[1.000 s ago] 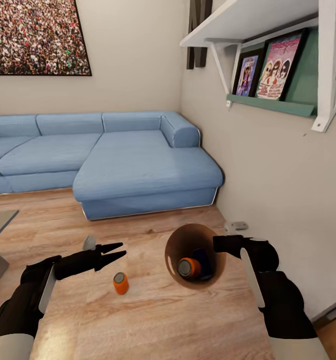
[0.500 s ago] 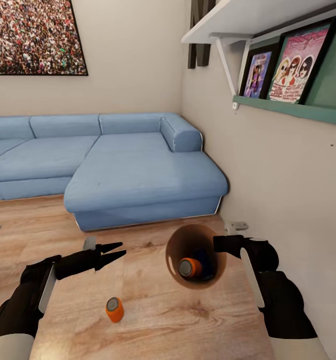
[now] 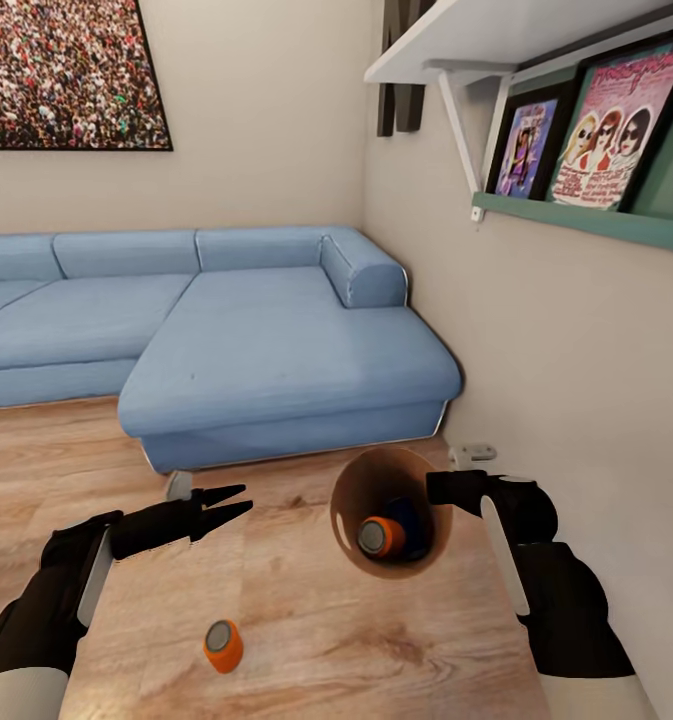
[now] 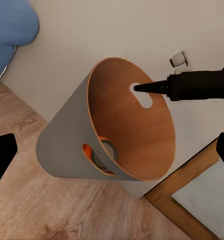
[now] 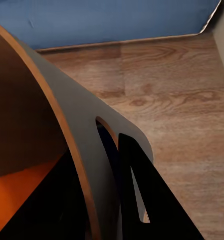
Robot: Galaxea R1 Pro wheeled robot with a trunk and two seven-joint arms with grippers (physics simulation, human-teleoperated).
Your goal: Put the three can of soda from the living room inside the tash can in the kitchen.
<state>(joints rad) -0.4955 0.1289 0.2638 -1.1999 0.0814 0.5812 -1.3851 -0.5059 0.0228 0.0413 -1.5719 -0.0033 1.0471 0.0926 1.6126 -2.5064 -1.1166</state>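
Observation:
My right gripper [image 3: 432,489] is shut on the rim of the light-brown trash can [image 3: 361,482], holding it tilted above the floor with its mouth facing me. One orange soda can [image 3: 380,537] lies inside it. In the left wrist view a right finger [image 4: 191,85] reaches the bin's [image 4: 136,145] handle hole, and the can [image 4: 104,156] shows through the lower hole. The right wrist view shows the bin wall [image 5: 92,130] between the fingers [image 5: 141,195]. A second soda can [image 3: 222,645] stands on the wood floor below my left gripper [image 3: 246,499], which is open and empty.
The blue sectional sofa [image 3: 276,350] stands ahead, its corner near the bin. A beige wall [image 3: 546,360] runs close along my right, with a shelf of framed pictures [image 3: 576,205] above and a socket [image 3: 473,453] low down. Wood floor [image 3: 306,620] lies underneath.
The whole view has shifted, so the camera moved: the sofa and the floor can now sit lower in the picture. Both arms and the held bin keep the same pose.

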